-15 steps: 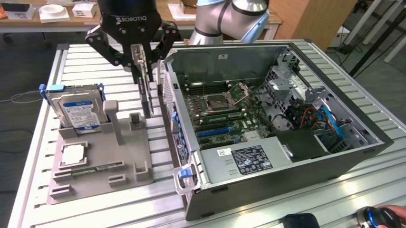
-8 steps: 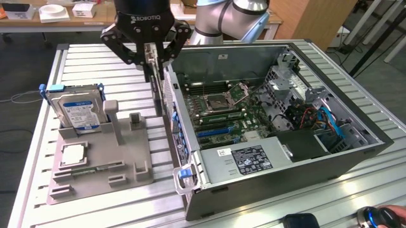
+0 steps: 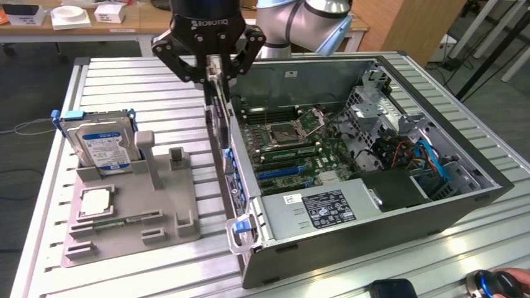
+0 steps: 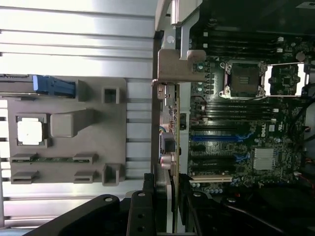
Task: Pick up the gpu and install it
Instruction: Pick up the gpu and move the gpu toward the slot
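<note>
Exterior view: gripper (image 3: 213, 73) points straight down from the arm, its 2 fingers clenched on the top edge of the gpu (image 3: 218, 118). The card hangs upright and edge-on over the wall of the open computer case (image 3: 373, 242) that faces the grey holder (image 3: 166, 205); whether its lower end touches that wall I cannot tell. Wrist view: gpu (image 4: 170, 132) runs from the fingers (image 4: 147, 196) to its silver bracket (image 4: 179, 66) along the wall. The open motherboard (image 4: 236, 123) lies just beside it, and 1 strip of bare slatted table (image 4: 140, 123) separates case and holder.
</note>
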### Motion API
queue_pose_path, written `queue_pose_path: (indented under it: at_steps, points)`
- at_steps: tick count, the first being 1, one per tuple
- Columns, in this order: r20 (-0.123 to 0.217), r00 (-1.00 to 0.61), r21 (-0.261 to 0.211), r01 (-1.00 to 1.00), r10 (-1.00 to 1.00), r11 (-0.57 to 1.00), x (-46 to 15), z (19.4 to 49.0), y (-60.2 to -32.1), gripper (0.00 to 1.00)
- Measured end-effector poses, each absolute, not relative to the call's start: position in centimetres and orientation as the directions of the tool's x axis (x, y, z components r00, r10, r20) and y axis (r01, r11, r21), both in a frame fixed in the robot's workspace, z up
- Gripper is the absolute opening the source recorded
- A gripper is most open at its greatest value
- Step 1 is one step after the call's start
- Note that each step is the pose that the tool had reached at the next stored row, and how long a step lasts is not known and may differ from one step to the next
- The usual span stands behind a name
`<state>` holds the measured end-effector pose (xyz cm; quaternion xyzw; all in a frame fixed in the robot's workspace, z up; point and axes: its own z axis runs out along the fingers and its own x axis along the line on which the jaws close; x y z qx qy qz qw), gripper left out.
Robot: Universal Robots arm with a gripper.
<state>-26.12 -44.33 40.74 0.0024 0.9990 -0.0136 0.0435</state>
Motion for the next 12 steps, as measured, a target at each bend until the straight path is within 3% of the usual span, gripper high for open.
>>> queue_pose_path:
  at_steps: [12]
  points:
    - [-0.098,-0.995,-0.020,0.006,0.004,1.000,-24.1,40.7,-44.2,0.30]
